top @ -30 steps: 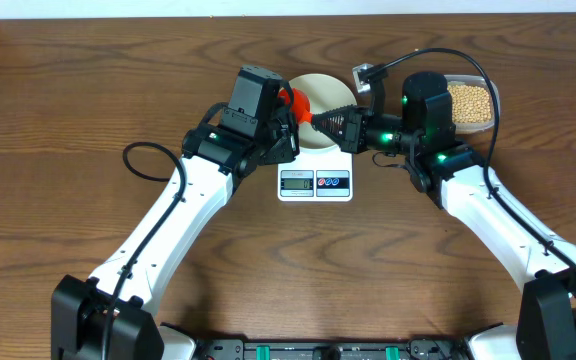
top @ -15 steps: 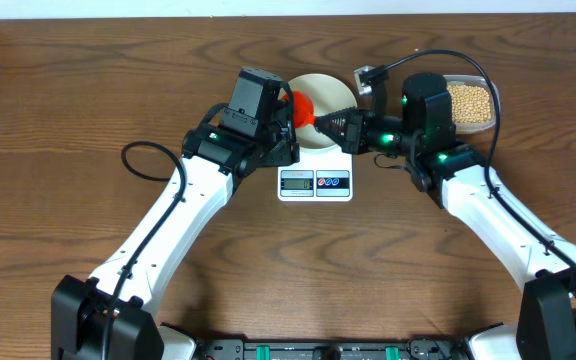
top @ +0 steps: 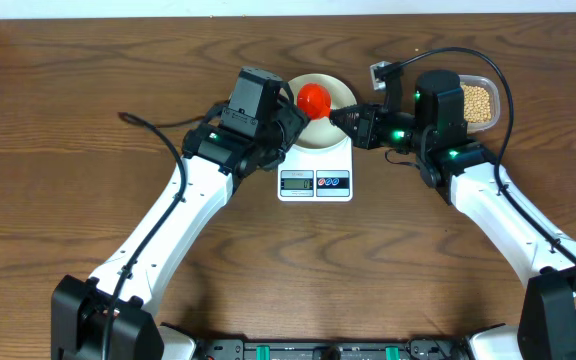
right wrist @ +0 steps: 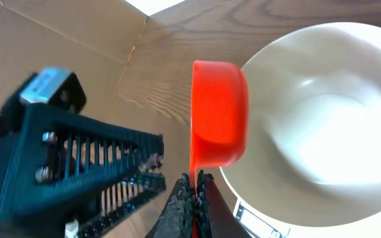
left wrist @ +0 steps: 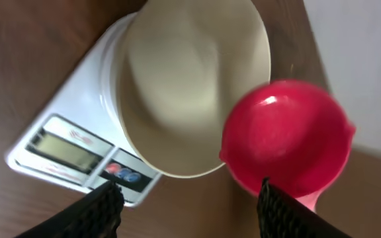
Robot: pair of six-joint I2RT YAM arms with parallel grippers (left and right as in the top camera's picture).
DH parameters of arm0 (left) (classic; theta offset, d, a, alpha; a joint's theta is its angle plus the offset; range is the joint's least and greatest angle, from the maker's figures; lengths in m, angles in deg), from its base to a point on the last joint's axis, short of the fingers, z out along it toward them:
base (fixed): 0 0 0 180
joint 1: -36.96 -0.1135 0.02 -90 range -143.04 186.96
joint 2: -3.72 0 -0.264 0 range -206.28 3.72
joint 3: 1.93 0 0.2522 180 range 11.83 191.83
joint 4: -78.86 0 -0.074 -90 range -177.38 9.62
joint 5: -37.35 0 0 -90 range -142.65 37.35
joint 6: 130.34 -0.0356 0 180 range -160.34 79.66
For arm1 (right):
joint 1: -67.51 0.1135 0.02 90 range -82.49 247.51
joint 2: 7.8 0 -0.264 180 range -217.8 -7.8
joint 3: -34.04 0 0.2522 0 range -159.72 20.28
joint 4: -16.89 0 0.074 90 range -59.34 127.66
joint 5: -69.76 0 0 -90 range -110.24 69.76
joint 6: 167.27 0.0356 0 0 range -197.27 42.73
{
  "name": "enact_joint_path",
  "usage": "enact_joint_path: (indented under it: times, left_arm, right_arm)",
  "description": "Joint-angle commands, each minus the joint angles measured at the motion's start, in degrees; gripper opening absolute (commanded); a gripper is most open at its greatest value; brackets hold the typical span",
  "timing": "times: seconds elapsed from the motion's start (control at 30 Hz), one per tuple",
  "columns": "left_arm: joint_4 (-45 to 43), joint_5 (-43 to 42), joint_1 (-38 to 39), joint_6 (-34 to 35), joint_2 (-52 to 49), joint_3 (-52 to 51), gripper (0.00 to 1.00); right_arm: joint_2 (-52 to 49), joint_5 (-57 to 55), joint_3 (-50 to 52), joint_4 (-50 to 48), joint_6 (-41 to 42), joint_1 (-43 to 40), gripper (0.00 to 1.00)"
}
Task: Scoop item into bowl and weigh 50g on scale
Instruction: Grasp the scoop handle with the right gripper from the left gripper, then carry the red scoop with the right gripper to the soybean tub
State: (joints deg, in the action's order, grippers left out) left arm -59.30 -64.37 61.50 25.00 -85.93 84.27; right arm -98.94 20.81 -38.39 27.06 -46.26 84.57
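The right end effector [right wrist: 192,180] is pinched shut on the thin handle of the red scoop [right wrist: 218,112]. The scoop is over the bowl [top: 336,92] and is turned on its side in the right wrist view. The left end effector [left wrist: 189,195] has its fingers [left wrist: 98,211] wide apart and holds nothing. It is just beside the left side of the bowl.

The white bowl sits on the scale [top: 315,172]. The beans [top: 479,100] lie in a clear tub [top: 490,120], well to the right of the bowl and partly hidden by the right arm [top: 498,215].

The scale and the tub rest on a dark brown wood surface [top: 68,200] with wavy grain. A pale wall [top: 268,8] runs along its far edge.

The scale has a grey screen [left wrist: 58,149], but its numbers are too blurry to read. Next to it are three round buttons [left wrist: 123,173], one red and two blue. A small red mark above the screen cannot be read.

Both arms are white with black ends. The left arm [top: 163,225] and the right arm reach away from the near edge and bend in toward the bowl.
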Motion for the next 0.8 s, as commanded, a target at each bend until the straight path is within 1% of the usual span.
enact_joint_path:
  times: [0.0,0.1,0.17,0.37,0.47,0.53,0.6,0.77]
  left_arm:
    - [0.13,0.17,0.02,-15.10,-0.17,0.31,0.67]
    - [0.13,0.17,0.02,-19.74,-0.17,0.31,0.67]
    - [0.13,0.17,0.02,-24.35,-0.17,0.31,0.68]
    - [0.02,0.83,-0.48,-40.79,-0.15,0.31,0.67]
    - [-0.11,0.81,-1.36,-45.20,-0.15,0.31,0.68]
    - [-0.13,0.81,-1.92,-46.95,-0.15,0.31,0.73]
    - [-0.20,0.81,-2.51,-49.00,-0.15,0.31,0.73]
    - [-0.39,0.79,-3.65,-54.60,-0.15,0.31,0.73]
  right_arm:
    - [0.15,-0.42,-0.52,0.28,-3.91,-0.37,0.01]
    - [0.15,-0.46,-0.55,0.83,-5.22,-0.61,0.01]
    - [0.15,-0.46,-0.55,1.73,-5.88,-1.09,0.01]
    - [0.17,-0.46,-0.61,5.16,-7.54,-3.45,0.01]
    - [0.66,-0.46,-0.92,6.49,-7.96,-4.37,0.01]
    - [1.25,-0.50,-1.38,7.34,-8.00,-4.72,0.01]
    - [1.75,-0.96,-2.08,8.68,-8.83,-4.74,0.02]
    - [2.43,-4.37,-6.19,17.81,-12.48,-4.74,0.01]
